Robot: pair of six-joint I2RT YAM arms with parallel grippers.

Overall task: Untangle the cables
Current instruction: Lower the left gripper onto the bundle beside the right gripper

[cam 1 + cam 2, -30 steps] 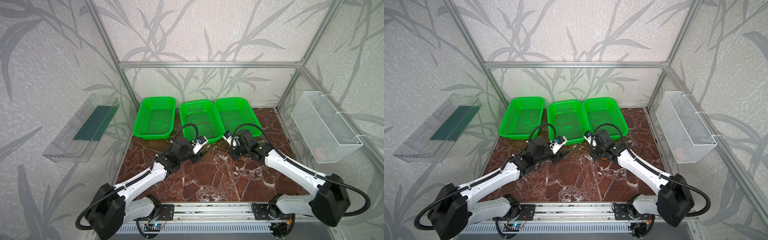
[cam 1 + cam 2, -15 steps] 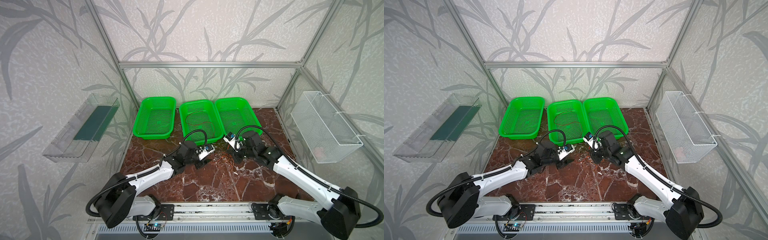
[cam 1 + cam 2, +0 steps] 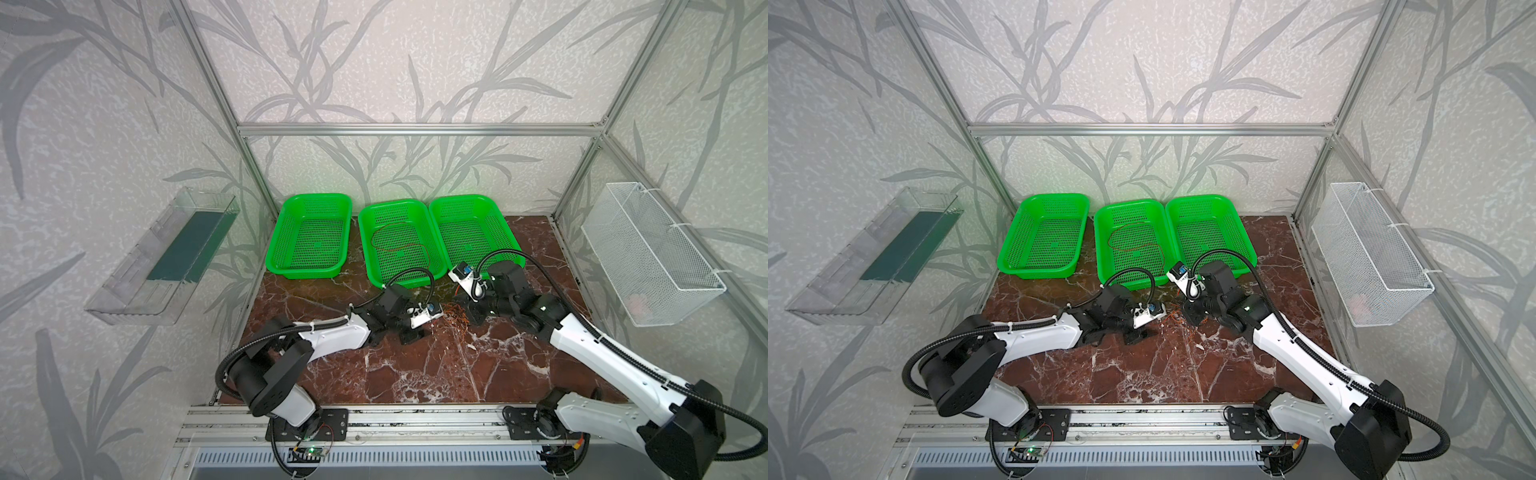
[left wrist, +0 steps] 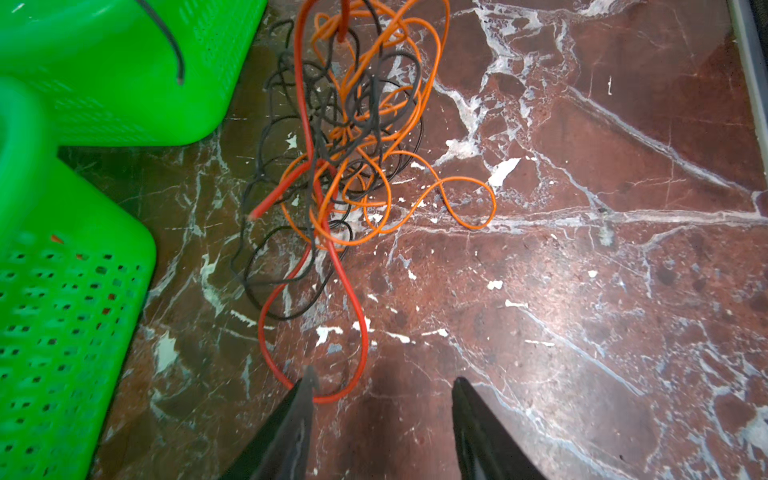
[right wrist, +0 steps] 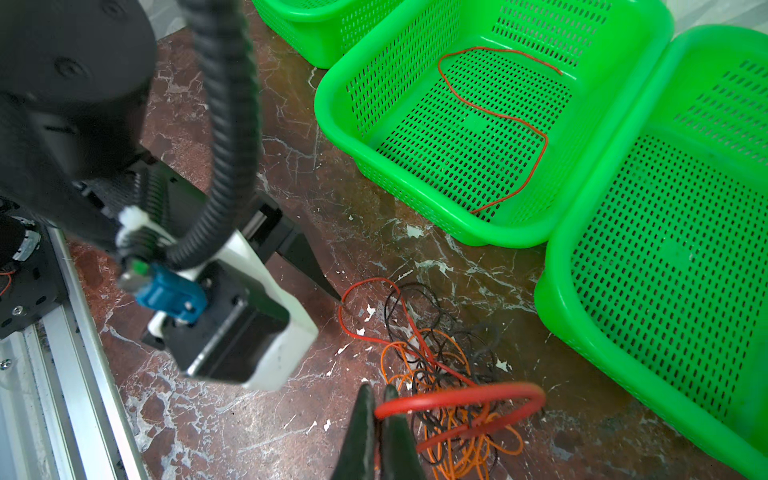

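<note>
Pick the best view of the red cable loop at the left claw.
Left wrist view: the red cable loop lies large beside the open left claw. Right wrist shows it smaller; both top views, only a tiny tangle.

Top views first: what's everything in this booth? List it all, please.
table: one, red-brown marble, underneath everything
baskets: three, green, row at the table's back
cable tangle: one, orange, red and black, on the table before the baskets
loose cable: one, red, inside the middle basket
clear tray: one, transparent, left wall
wire basket: one, white, right wall
left tool: one, black, open beside the cable tangle
right tool: one, black, shut on the cable tangle's red loop
</note>
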